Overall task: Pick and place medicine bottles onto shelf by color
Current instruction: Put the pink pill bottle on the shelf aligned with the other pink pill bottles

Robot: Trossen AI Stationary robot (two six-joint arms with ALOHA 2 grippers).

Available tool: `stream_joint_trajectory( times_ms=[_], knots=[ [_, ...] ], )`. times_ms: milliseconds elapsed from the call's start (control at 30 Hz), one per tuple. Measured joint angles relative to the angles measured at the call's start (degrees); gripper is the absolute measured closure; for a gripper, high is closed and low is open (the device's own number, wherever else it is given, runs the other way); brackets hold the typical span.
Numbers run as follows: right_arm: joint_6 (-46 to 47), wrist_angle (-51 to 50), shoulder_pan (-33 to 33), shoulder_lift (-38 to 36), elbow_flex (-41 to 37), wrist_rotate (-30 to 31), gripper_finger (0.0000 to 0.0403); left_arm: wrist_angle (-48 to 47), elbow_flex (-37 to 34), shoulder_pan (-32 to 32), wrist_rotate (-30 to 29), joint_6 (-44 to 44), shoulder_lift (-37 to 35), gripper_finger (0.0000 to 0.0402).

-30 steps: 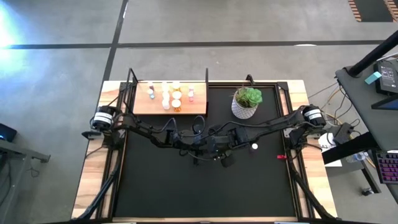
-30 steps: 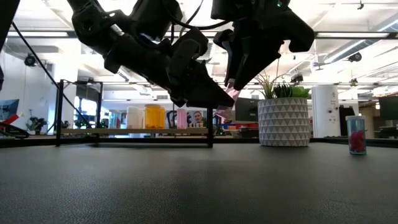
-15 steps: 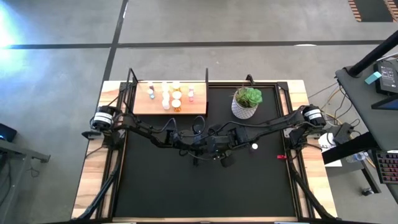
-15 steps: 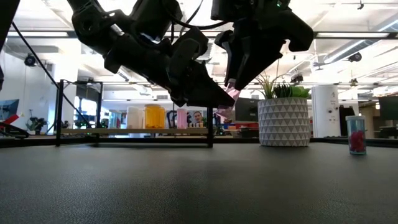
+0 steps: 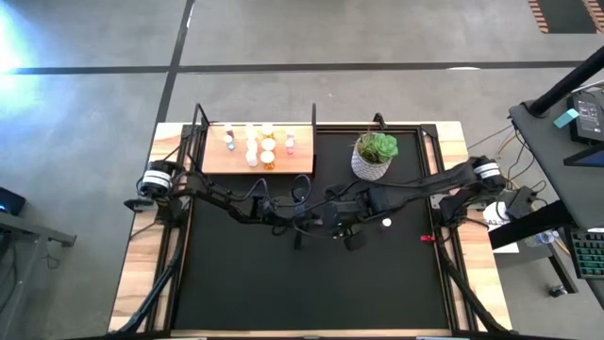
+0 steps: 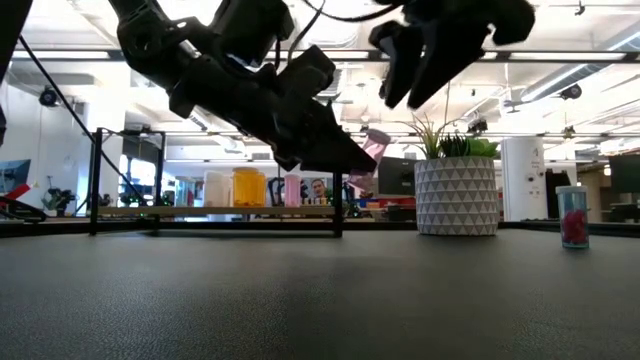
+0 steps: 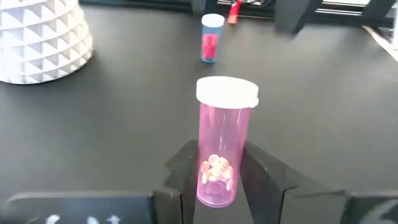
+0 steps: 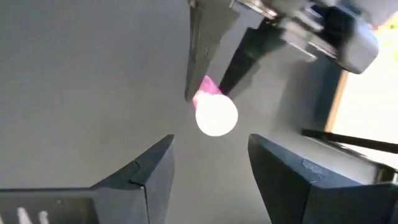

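Clamping my left pincer point(image 7: 214, 180) on a pink medicine bottle point(image 7: 222, 143), I am holding it in the air above the middle of the black surface point(image 5: 283, 283), its white cap pointing toward my right pincer point(image 8: 208, 165). My right pincer is hovering just beside that cap with its fingers spread apart, gripping nothing. The shelf point(image 5: 297, 162) is sitting at the far left, carrying other bottles point(image 5: 257, 144), with the potted plant point(image 5: 374, 155) to its right.
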Motion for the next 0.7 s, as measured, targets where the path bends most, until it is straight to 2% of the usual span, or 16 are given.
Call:
stream_joint_trajectory(
  times_ms=[167, 333, 567, 700],
  knots=[
    [-0.07, 3.32, -0.02, -6.32, -4.31, -0.46, 0.0209, 0.37, -0.24, 0.02, -5.48, -0.01, 0.00, 0.0314],
    [0.02, 9.47, -0.02, -14.74, -14.13, -0.48, 0.0209, 0.94, -0.70, 0.14, -13.54, -0.02, 0.00, 0.0314],
    [1.31, 24.41, 0.00, -26.25, -28.44, -0.46, 0.0209, 1.64, -0.83, 1.20, -15.21, 0.29, -0.32, 0.0314],
    [1.31, 29.13, 0.00, -30.91, -34.23, -0.46, 0.0209, 1.52, -1.93, 2.32, -17.96, 1.28, -1.67, 0.0314]
  ],
)
